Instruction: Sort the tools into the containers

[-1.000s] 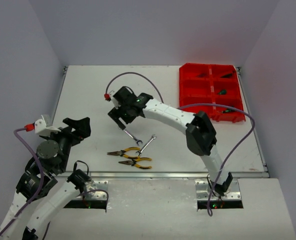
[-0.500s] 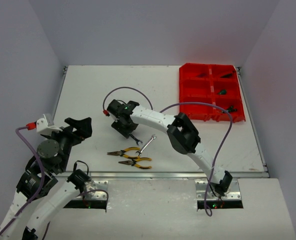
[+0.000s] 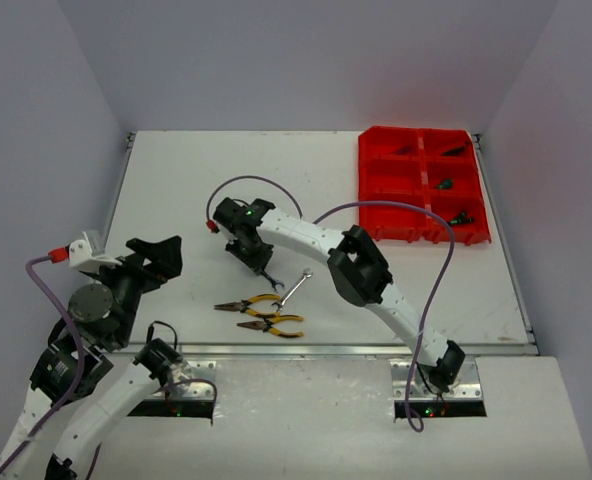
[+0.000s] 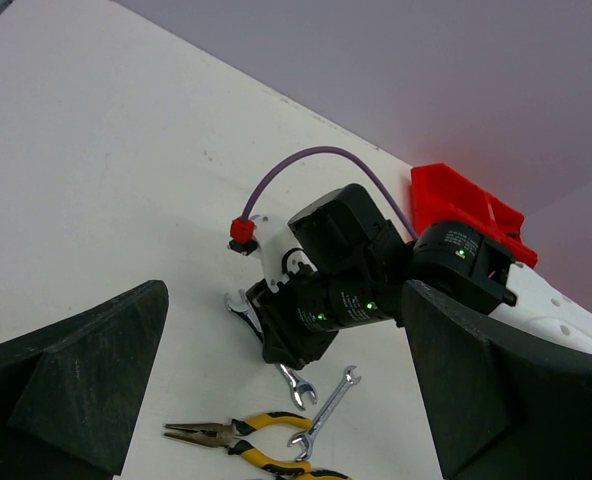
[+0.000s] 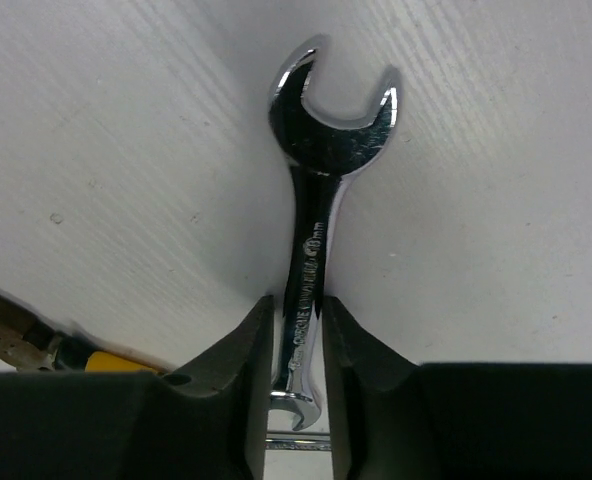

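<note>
right tool [image 5: 297, 308] lowered, clamped onto silver wrench [image 5: 318, 190] shank; chrome, open-ended, engraved lettering; left tool [image 4: 281, 375] spread wide.

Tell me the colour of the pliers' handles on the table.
Yellow. The pliers lie near the wrenches, and the left wrist view shows their handles best.

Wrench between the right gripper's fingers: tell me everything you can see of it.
The wrench is a small double open-ended spanner of polished silvery metal, with stamped lettering along its flat shaft that is too fine to read with certainty. One open head points away from the wrist camera, and the other end shows low between the fingers. It seems to lie flat on the white table, not lifted. The right gripper has its two dark fingers pressed against the sides of the shaft, toward the nearer end.
</note>
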{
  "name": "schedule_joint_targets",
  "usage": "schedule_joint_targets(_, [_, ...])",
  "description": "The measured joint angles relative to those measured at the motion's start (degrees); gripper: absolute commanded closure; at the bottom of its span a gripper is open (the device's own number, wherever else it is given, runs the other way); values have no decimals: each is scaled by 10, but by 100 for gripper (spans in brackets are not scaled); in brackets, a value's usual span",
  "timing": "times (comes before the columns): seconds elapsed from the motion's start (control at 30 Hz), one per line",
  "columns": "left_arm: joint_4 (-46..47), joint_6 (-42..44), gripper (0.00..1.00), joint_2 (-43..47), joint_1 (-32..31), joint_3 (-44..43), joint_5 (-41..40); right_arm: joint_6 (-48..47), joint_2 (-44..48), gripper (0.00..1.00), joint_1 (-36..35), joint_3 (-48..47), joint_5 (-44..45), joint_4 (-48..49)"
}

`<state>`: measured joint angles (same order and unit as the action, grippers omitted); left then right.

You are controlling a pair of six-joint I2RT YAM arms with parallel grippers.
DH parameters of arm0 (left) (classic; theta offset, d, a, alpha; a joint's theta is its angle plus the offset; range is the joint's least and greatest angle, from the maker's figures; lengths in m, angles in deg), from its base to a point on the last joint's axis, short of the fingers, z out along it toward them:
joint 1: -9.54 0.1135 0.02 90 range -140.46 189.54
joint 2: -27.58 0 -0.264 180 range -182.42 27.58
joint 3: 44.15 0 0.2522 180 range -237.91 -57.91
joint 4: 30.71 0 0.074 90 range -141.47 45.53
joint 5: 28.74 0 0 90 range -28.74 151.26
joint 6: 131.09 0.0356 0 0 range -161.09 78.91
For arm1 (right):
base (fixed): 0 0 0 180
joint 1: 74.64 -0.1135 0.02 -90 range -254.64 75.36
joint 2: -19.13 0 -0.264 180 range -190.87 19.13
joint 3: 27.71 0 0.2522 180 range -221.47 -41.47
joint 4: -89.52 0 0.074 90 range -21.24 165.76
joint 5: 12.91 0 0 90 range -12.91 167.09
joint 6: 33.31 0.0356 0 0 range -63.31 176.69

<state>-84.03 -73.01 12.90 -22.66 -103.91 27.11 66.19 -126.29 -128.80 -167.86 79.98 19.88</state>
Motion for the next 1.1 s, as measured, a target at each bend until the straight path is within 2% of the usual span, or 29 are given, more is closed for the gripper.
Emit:
schedule_joint_targets(0.07, [2,1,0,3,0,0,2,2,-6,95,2,-10,-2,-8])
schedule_joint_targets(0.13, [5,2,0,5,0,0,4,6,-9,100,5,-17,-6,-13])
schedule_joint_targets(0.53, [17,17,0,13,0,4,26,22,1,100,11,-3,-7,3])
schedule_joint_targets(0.73, [21,19,0,13,0,4,33,33,59,100,26,74,14,59])
schedule_joint_targets(1.1, [21,21,0,21,0,4,35,52,157,100,56,116,44,98])
